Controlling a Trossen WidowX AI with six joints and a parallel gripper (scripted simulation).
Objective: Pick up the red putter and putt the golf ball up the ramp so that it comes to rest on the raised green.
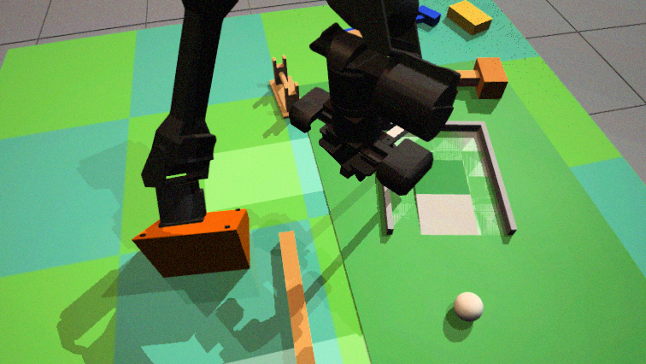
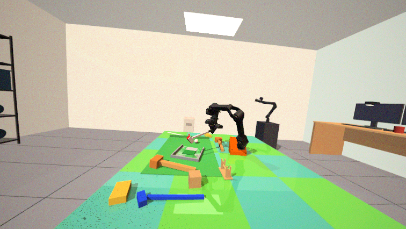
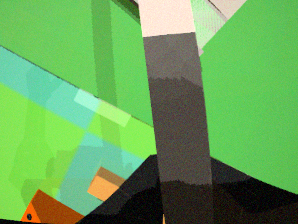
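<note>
My gripper point(image 1: 355, 173) point(image 2: 211, 131) point(image 3: 174, 162) is shut on the red putter's dark handle point(image 3: 177, 115), above the mat. The putter's pale shaft point(image 2: 201, 134) point(image 3: 166, 17) slopes down from it to the red-and-white head point(image 2: 189, 138), which looks raised near the ball in the exterior view; their exact spacing is unclear. In the top view the arm hides most of the putter. The white golf ball point(image 1: 468, 306) point(image 2: 196, 140) rests on the green mat. The pale ramp point(image 1: 447, 214) leads to the raised green point(image 1: 442, 176) point(image 2: 188, 152), inside a grey three-sided border point(image 1: 496, 180) point(image 2: 183, 158).
A wooden putter stand point(image 1: 284, 92) point(image 2: 225, 172) is beyond the arm's orange base point(image 1: 203, 246) point(image 2: 234, 149). An orange mallet point(image 1: 490, 78) point(image 2: 156, 162), a wooden block point(image 2: 194, 179), a blue mallet point(image 2: 174, 197) and a yellow block point(image 1: 469, 17) point(image 2: 120, 192) lie beyond the border. A wooden bar point(image 1: 296, 293) lies beside the base.
</note>
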